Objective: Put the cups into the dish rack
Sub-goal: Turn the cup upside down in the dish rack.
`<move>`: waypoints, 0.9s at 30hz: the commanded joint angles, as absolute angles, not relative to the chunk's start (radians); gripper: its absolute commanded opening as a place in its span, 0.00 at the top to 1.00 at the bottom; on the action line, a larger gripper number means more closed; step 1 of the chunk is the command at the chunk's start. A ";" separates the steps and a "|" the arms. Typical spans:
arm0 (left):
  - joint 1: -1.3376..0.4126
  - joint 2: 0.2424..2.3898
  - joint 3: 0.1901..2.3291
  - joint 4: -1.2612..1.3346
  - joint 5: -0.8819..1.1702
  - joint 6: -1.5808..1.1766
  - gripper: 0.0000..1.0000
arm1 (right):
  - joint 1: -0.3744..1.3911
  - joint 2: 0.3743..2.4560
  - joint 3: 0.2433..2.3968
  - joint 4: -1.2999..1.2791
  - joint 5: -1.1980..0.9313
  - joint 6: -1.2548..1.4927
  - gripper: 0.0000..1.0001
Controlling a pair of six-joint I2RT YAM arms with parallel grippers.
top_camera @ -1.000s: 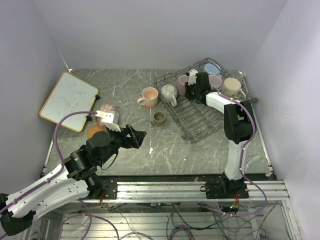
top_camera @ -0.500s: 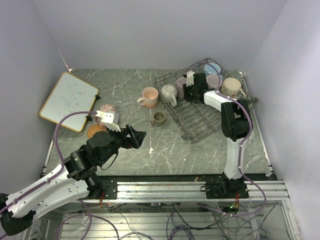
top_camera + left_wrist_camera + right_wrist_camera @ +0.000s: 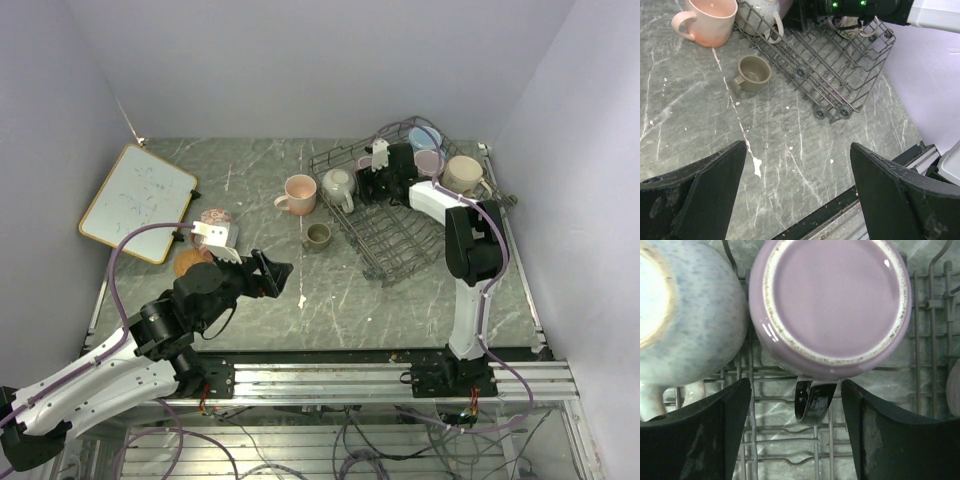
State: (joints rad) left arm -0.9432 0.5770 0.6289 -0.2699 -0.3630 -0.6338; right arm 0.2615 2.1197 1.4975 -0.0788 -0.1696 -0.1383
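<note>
The grey wire dish rack [image 3: 400, 235] stands at the right rear. My right gripper [image 3: 373, 180] reaches into its rear left part. In the right wrist view its jaws [image 3: 796, 385] are open, either side of the dark handle [image 3: 812, 399] of a mauve cup [image 3: 832, 305] lying bottom towards the camera, not touching it. A speckled grey cup [image 3: 685, 315] rests beside it. Light blue [image 3: 425, 138], mauve [image 3: 431, 161] and cream [image 3: 463, 173] cups sit in the rack's far end. A peach cup [image 3: 298, 193] and a small olive cup [image 3: 318, 235] stand on the table. My left gripper [image 3: 275, 272] hovers open and empty.
A floral mug [image 3: 215, 222] and a cork coaster [image 3: 188, 263] sit near the left arm's wrist. A wood-framed whiteboard [image 3: 137, 202] lies at the far left. The left wrist view shows the peach cup [image 3: 707, 20], the olive cup [image 3: 754, 72] and the rack [image 3: 840, 75] on wheels.
The right gripper has opened, letting go of the mauve cup's handle inside the rack. The left arm has not moved.
</note>
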 commanded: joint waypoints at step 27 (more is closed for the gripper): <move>-0.936 0.721 0.713 -0.413 -0.564 -0.628 0.05 | 0.249 1.473 1.192 -0.117 -0.620 -0.044 0.18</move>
State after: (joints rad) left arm -0.9432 0.6968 0.6693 -0.3767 -0.4664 -0.6323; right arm 0.2516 1.5780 1.2491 -0.1089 -0.4648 -0.0944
